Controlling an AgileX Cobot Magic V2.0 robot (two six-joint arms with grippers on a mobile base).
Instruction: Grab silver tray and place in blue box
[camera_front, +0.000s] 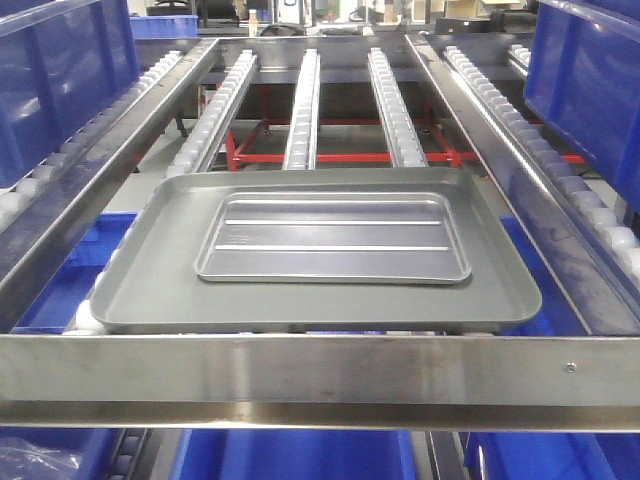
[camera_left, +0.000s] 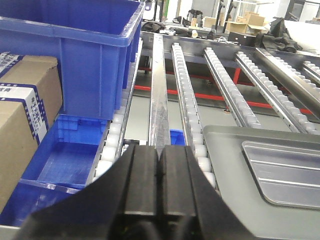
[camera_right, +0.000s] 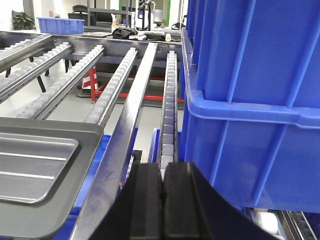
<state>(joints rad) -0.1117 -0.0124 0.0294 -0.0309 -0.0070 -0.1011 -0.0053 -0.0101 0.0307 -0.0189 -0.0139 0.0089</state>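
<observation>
Silver tray (camera_front: 333, 238): flat inside the larger grey tray (camera_front: 140, 290) on the roller rack (camera_front: 303, 110), long axis crosswise.
Bearing: right of the left gripper (camera_left: 159, 160), left of the right gripper (camera_right: 162, 175); neither arm clearly nearer.
Jaws: both pairs pressed together, holding nothing.
Blue box (camera_right: 250, 100): just right of the right gripper, interior hidden.
Second blue crate (camera_left: 75, 65): ahead-left of the left gripper, contents unseen.

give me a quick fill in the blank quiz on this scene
1. The silver tray has ___ long ridges across its base.
2. It lies in the larger grey tray, which rests on ___ rails.
3. The left gripper and right gripper are both ___.
Missing: two; roller; shut.
</observation>
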